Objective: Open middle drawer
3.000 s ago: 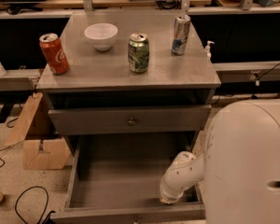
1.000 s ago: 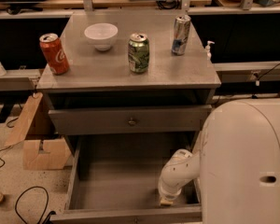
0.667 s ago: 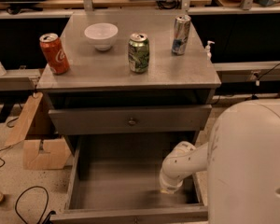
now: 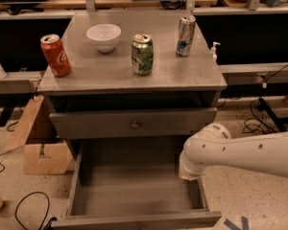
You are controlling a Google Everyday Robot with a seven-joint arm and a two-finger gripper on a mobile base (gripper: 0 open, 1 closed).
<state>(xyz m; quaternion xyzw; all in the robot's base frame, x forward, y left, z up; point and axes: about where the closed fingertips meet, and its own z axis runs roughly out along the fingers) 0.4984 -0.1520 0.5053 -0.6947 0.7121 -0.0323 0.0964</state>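
— Under the worktop, what is entered first?
— Item 1: middle drawer (image 4: 129, 188). Grey metal, standing far out toward 6 o'clock. The deep box is open to view, and its front lies along the bottom edge of the view.
— And above that?
— Item 2: top drawer (image 4: 91, 123). Long flat grey front with one small round knob (image 4: 135, 125) at its centre. A dark band lies between it and the worktop (image 4: 182, 75).
— Your own part?
— Item 3: my gripper (image 4: 187, 174). It is at the middle drawer's 3 o'clock, by the right wall of the box. It sits on the end of my white arm (image 4: 249, 152), which comes in from 3 o'clock. Jaws: wide or narrow, I cannot tell, since the wrist covers them.
— On the worktop?
— Item 4: red cola can (image 4: 55, 55), upright, 9 o'clock edge.
Item 5: white bowl (image 4: 103, 36), 11 o'clock.
Item 6: green can (image 4: 142, 54), upright, near the centre.
Item 7: slim silver-and-blue can (image 4: 185, 36), upright, 1 o'clock.
All four stand apart from one another.
— Beyond the cabinet?
— Item 8: small pump bottle (image 4: 214, 50), just past the worktop's edge at 2 o'clock.
Item 9: cardboard box (image 4: 38, 150), on the floor beside the cabinet at 9 o'clock.
Item 10: dark cables (image 4: 253, 121), on the floor at 3 o'clock.
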